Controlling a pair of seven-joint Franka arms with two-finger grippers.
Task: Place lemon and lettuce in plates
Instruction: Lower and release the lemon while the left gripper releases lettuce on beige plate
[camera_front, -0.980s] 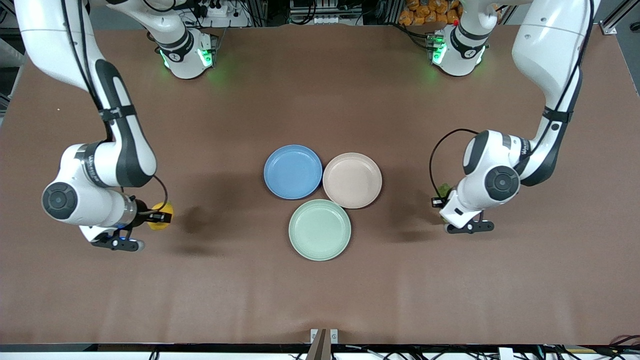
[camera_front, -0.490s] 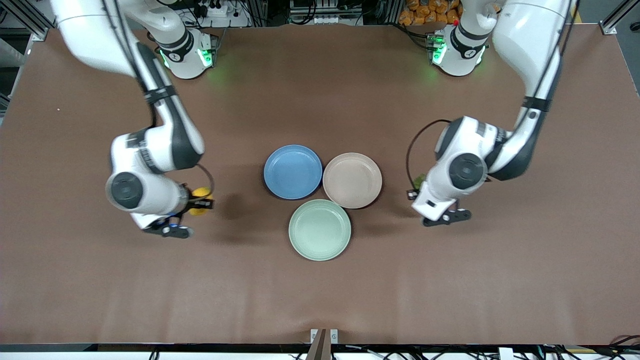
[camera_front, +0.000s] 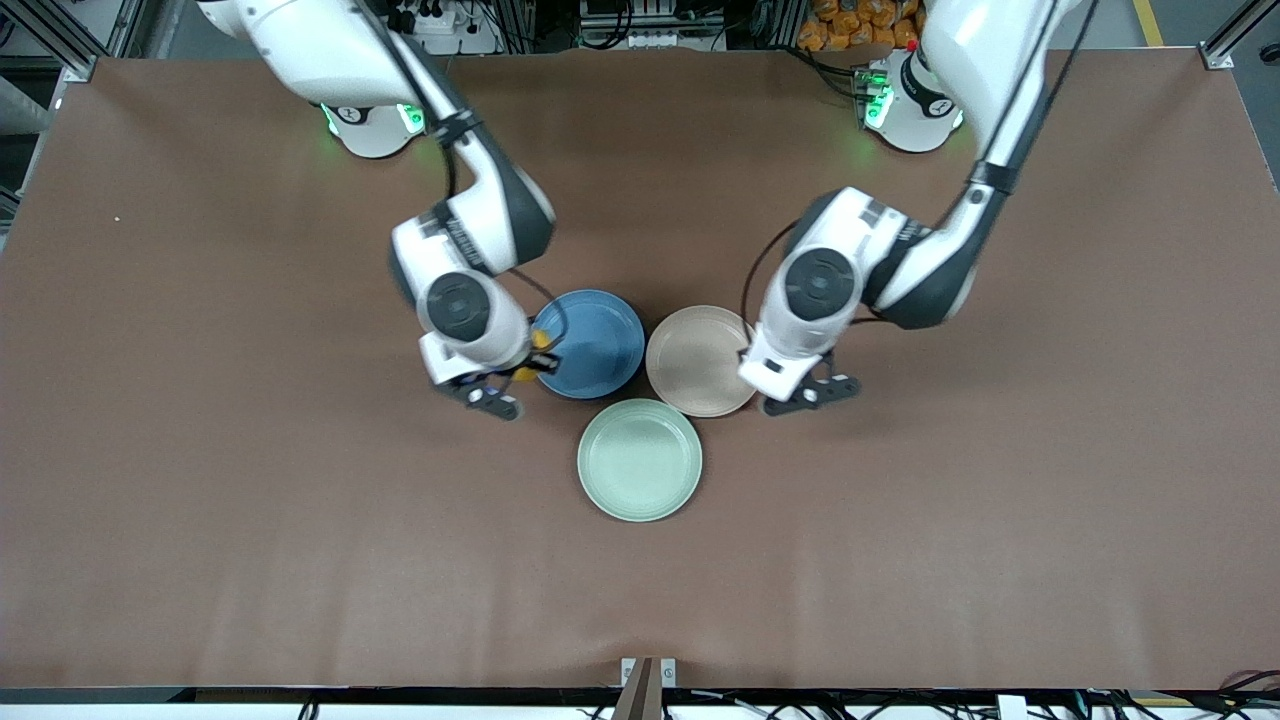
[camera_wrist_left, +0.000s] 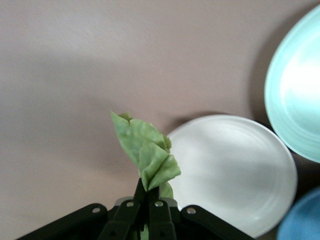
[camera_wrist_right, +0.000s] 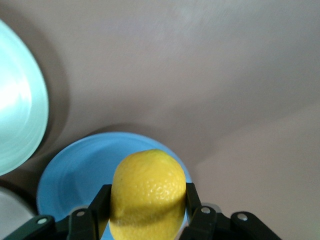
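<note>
the lemon is pinched in the right tool, which has swung in from the right arm's end of the bench and now hangs over the edge of the blue plate. in the front view only a sliver of yellow shows by that plate's rim. the lettuce is nipped at its stem in the left tool, which has likewise come in from the left arm's end and now hangs at the rim of the beige-pink plate, the leaf not quite over the dish yet. so both carries look nearly done, with a short move inward and the release left. the mint-green plate lies just beside both plates, nearer the front camera; it's the wrong dish, and close enough to catch a stray drop. nothing else blocks either plate.
</note>
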